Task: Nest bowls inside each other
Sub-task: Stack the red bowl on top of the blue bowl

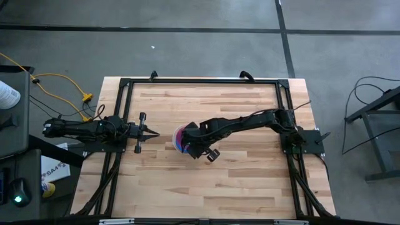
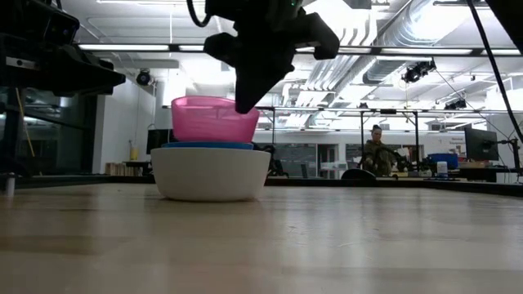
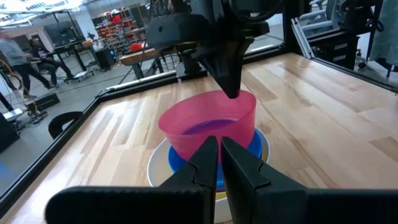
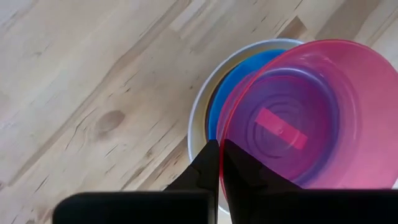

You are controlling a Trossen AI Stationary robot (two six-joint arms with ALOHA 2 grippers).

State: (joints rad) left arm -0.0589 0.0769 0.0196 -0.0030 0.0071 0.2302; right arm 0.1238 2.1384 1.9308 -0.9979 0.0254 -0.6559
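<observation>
A white bowl [image 2: 210, 173] stands on the table's middle with a blue bowl [image 4: 227, 93] nested in it. A thin yellow rim [image 3: 219, 194] shows between them. A translucent pink bowl [image 2: 214, 119] sits slightly tilted over the blue one, and purple [image 4: 292, 112] shows through its floor. My right gripper [image 4: 219, 149] comes down from above and is shut on the pink bowl. My left gripper [image 1: 154, 134] waits level at the table's left, shut on nothing, pointing at the stack. My right gripper pinches the pink bowl's rim [image 4: 231, 144] on the side toward the table's right, one finger outside the wall and one inside. The fingers [image 2: 248, 91] slant steeply down from above. The bowl's base is level with the blue rim; whether it rests there I cannot tell.
A black frame [image 1: 200, 81] runs along the table's far edge and down both sides past the arm bases. Bare wood lies all around the stack [image 1: 181, 139], widest toward the near edge. A person [image 2: 377, 151] sits far off in the room behind.
</observation>
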